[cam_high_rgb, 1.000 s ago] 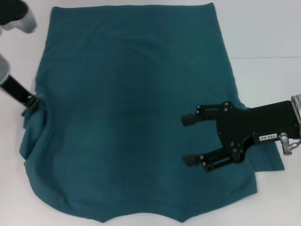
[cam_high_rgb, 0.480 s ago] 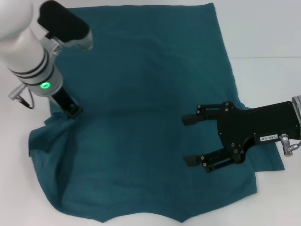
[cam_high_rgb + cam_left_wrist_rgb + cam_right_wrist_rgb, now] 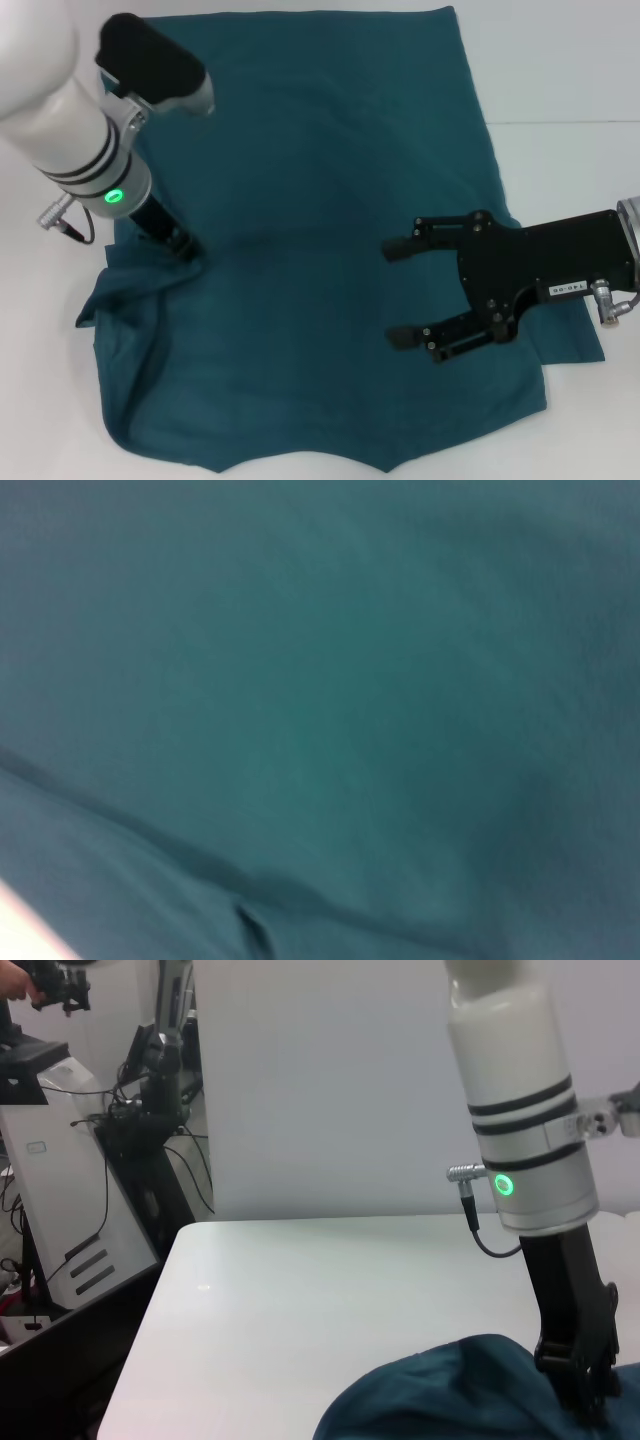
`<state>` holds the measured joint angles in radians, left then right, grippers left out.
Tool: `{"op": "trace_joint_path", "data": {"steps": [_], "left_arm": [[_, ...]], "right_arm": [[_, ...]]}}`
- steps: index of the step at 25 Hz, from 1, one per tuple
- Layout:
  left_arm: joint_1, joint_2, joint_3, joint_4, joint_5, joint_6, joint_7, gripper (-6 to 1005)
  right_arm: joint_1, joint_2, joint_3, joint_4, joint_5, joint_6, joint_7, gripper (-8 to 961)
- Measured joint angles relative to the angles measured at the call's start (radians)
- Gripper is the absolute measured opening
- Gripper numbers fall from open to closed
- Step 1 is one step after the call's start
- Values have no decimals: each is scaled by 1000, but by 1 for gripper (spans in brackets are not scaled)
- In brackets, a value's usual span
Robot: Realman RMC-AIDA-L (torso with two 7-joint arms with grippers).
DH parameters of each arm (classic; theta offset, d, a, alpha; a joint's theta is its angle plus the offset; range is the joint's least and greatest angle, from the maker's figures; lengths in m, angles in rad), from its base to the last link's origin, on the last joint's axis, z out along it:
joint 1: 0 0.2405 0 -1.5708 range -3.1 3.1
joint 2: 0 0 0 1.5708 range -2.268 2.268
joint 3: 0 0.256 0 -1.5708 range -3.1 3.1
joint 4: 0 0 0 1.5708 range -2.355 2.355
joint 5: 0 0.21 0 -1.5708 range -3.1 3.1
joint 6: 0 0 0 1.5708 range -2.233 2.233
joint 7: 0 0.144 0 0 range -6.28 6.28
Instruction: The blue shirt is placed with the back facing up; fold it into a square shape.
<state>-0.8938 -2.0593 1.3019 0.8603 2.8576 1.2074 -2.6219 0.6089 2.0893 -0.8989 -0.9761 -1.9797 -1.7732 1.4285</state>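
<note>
A blue shirt (image 3: 330, 230) lies spread back-up across a white table (image 3: 560, 70), filling most of the head view. On the left, the left gripper (image 3: 188, 246) has carried the shirt's left edge inward over the body and is opening to let it go, the cloth bunched and lifted beneath it; the right wrist view shows the fingers at a raised hump of fabric (image 3: 470, 1390). On the right, the right gripper (image 3: 398, 292) rests over the shirt's right side, jaws apart, grasping nothing.

The step in hand looks like folding the left side toward the middle. Done well, it likely means keeping the pinch firm, travelling low and straight across, and laying the edge parallel to the shirt's length, so the crease runs clean. The right gripper could steady the cloth against dragging.
</note>
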Motion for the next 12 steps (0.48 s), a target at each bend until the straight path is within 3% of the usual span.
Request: {"op": "trace_joint_path", "data": {"steps": [5, 7, 12], "left_arm": [[109, -7, -104, 224, 0, 44, 11, 326], [119, -1, -144, 238, 0, 58, 11, 408], [125, 29, -369, 189, -8, 115, 34, 650]], "right_arm": [[2, 0, 1, -6, 3, 0, 5, 945], [3, 0, 0, -10, 4, 0, 7, 945], [6, 0, 1, -11, 4, 0, 8, 946]]}}
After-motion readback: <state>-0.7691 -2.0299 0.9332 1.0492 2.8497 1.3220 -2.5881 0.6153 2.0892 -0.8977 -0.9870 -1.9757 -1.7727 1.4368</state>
